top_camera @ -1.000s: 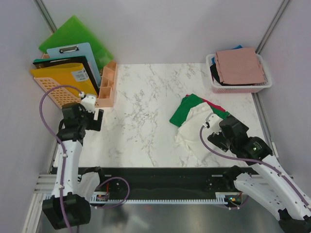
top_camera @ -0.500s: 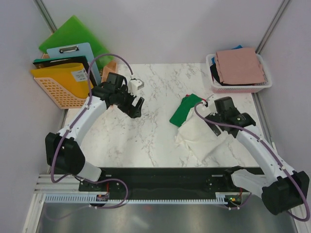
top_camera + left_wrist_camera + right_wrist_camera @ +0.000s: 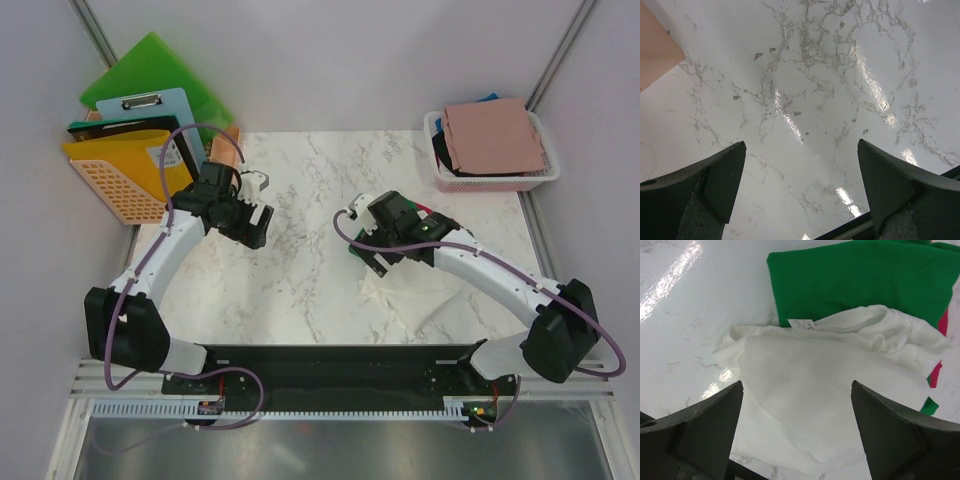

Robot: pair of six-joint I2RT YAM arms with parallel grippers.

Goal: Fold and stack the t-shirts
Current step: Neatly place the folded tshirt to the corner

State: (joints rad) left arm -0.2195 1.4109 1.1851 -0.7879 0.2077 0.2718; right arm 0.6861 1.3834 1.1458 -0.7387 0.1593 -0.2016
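Marble table (image 3: 300, 290); cream-white t-shirt (image 3: 805, 390) crumpled, long axis unclear.

Bare tabletop (image 3: 300, 270) left of t-shirts (image 3: 402, 295)

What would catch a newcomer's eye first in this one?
A crumpled white shirt lies partly over a green shirt right of centre on the table, with the open right hand hovering above them. A folded pink shirt tops the basket at the far right corner. The open left hand hangs over the table's left side.
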